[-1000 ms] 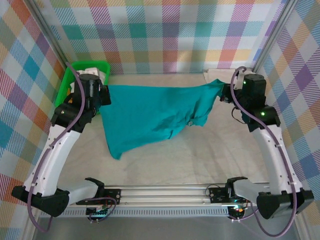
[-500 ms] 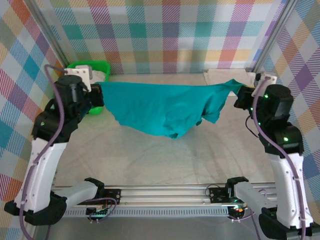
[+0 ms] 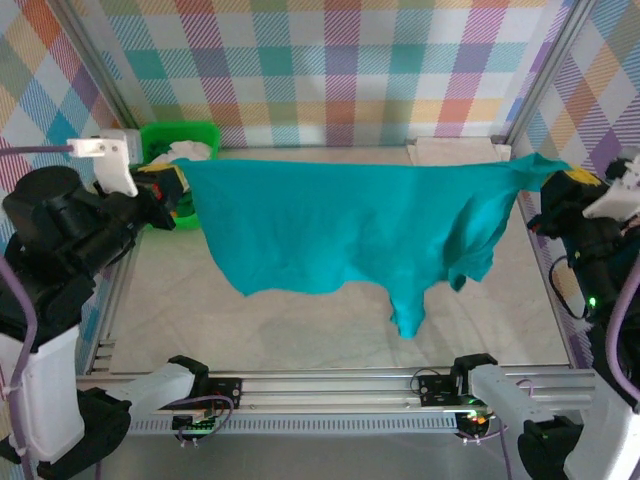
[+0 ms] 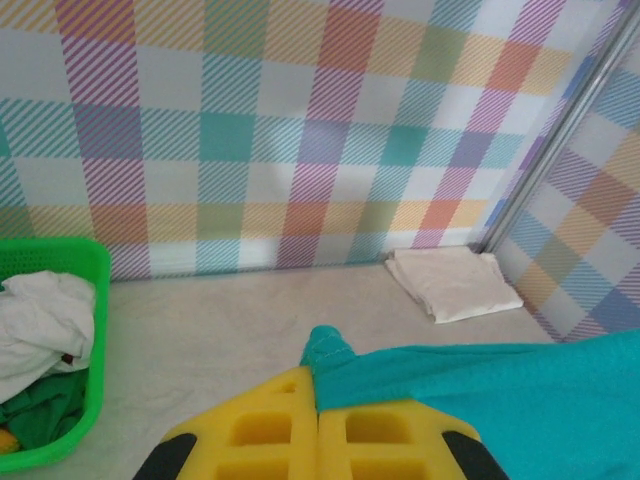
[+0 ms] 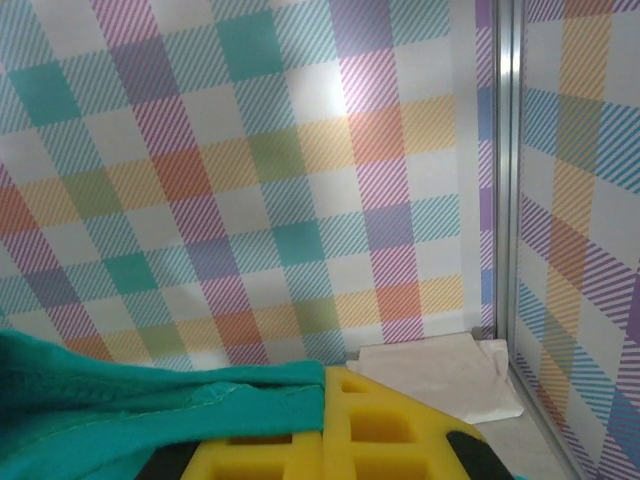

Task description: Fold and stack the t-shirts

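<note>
A teal t-shirt hangs stretched in the air between my two grippers, its lower edge drooping toward the table. My left gripper is shut on its left corner, and in the left wrist view the cloth bunches out from between the yellow fingers. My right gripper is shut on the right corner, where the teal hem lies pinched beside the yellow fingers. A folded cream t-shirt lies at the back right. White and green t-shirts lie in the basket.
The bright green plastic basket stands at the back left corner next to my left gripper. Metal frame posts and checkered walls close the workspace on three sides. A rail runs along the near edge.
Both arms have risen and swung outward, pulling the teal t-shirt wide and taut. The shirt has lifted off the table and now hangs as a broad sheet.
</note>
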Controlling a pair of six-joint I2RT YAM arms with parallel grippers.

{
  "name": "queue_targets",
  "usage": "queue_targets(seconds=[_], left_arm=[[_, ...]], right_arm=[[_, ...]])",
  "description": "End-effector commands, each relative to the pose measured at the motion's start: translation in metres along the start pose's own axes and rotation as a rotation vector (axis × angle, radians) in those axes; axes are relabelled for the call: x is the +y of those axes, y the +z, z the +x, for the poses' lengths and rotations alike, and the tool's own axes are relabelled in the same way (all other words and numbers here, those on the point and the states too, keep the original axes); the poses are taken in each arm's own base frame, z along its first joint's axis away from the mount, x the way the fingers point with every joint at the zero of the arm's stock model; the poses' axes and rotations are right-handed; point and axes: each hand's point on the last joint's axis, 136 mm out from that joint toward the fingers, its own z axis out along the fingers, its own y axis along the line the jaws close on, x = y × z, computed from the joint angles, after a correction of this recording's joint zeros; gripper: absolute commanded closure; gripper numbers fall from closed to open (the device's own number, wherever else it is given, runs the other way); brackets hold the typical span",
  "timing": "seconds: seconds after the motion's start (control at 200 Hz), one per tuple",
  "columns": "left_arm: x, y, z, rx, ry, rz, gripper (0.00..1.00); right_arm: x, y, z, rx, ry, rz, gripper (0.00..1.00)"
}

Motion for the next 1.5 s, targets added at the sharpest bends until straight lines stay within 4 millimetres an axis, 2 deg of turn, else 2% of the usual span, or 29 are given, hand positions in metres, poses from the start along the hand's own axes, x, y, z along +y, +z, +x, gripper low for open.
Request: queue_targets(seconds=[0.0,0.05,0.12,0.22,0.365,0.445,0.535,0.62,0.635,0.68,0.735,0.745,0.78,0.795,0.83,0.89,0.965,1.035,1.05,1.11,1.115,1.125,1.19,1.2,1.25,1.38,1.44,1.495], left_arm=[[0.031,0.055,0.030,0.154,0.016,-0.169,1.00],[0.034,0.084,0.044,0.208,0.027,-0.175,1.00],[0.040,0.128,0.069,0.277,0.020,-0.168,1.00],[0.064,0.188,0.115,0.369,0.056,-0.215,1.00],[0.124,0.267,0.196,0.513,0.097,-0.348,1.00],[0.158,0.307,0.237,0.588,0.121,-0.425,1.00],[0.191,0.344,0.269,0.662,0.166,-0.501,1.00],[0.213,0.375,0.290,0.733,0.211,-0.538,1.00],[0.215,0.380,0.293,0.744,0.219,-0.542,1.00],[0.226,0.394,0.296,0.767,0.244,-0.567,0.99],[0.238,0.405,0.289,0.775,0.269,-0.625,0.68],[0.239,0.406,0.287,0.775,0.272,-0.634,0.64],[0.243,0.409,0.279,0.774,0.273,-0.662,0.56],[0.243,0.409,0.269,0.759,0.271,-0.677,0.53],[0.244,0.408,0.253,0.725,0.257,-0.709,0.51],[0.239,0.399,0.222,0.650,0.202,-0.737,0.50],[0.221,0.381,0.195,0.587,0.127,-0.714,0.43],[0.198,0.362,0.190,0.566,0.077,-0.654,0.43],[0.192,0.357,0.191,0.562,0.065,-0.642,0.43],[0.170,0.337,0.202,0.557,0.015,-0.576,0.43],[0.168,0.336,0.203,0.555,0.011,-0.573,0.43],[0.164,0.332,0.203,0.549,-0.001,-0.558,0.43],[0.142,0.311,0.230,0.560,-0.080,-0.484,0.44],[0.139,0.307,0.235,0.565,-0.090,-0.477,0.44],[0.129,0.289,0.258,0.581,-0.151,-0.444,0.45],[0.120,0.251,0.315,0.685,-0.268,-0.422,0.46],[0.119,0.238,0.342,0.756,-0.284,-0.421,0.48],[0.119,0.228,0.367,0.823,-0.298,-0.422,0.49]], right_arm=[[-0.007,0.065,0.029,0.143,-0.051,0.097,1.00],[-0.003,0.094,0.045,0.203,-0.054,0.091,1.00],[0.002,0.141,0.079,0.281,-0.063,0.080,1.00],[0.007,0.210,0.147,0.406,-0.078,0.068,1.00],[0.019,0.302,0.253,0.577,-0.085,0.014,1.00],[0.029,0.349,0.301,0.628,-0.063,-0.029,1.00],[0.043,0.392,0.346,0.699,-0.048,-0.076,1.00],[0.054,0.424,0.378,0.729,-0.044,-0.102,1.00],[0.057,0.430,0.379,0.724,-0.043,-0.109,0.97],[0.065,0.445,0.386,0.722,-0.040,-0.133,0.80],[0.073,0.459,0.390,0.723,-0.029,-0.155,0.76],[0.074,0.462,0.385,0.713,-0.026,-0.157,0.74],[0.079,0.468,0.379,0.702,-0.018,-0.169,0.64],[0.084,0.472,0.370,0.682,-0.013,-0.182,0.59],[0.088,0.473,0.360,0.669,-0.009,-0.197,0.57],[0.095,0.471,0.331,0.619,-0.021,-0.197,0.54],[0.099,0.457,0.301,0.597,-0.033,-0.205,0.49],[0.100,0.432,0.287,0.627,-0.019,-0.213,0.49],[0.099,0.427,0.290,0.646,-0.012,-0.210,0.48],[0.093,0.401,0.302,0.695,0.025,-0.191,0.47],[0.094,0.400,0.298,0.687,0.030,-0.193,0.47],[0.091,0.394,0.305,0.702,0.039,-0.188,0.48],[0.083,0.359,0.331,0.762,0.103,-0.166,0.48],[0.082,0.354,0.328,0.754,0.113,-0.167,0.49],[0.076,0.324,0.352,0.800,0.160,-0.159,0.49],[0.050,0.259,0.405,0.945,0.209,-0.075,0.50],[0.039,0.240,0.424,1.012,0.203,-0.027,0.50],[0.042,0.228,0.438,1.063,0.222,-0.055,0.50]])
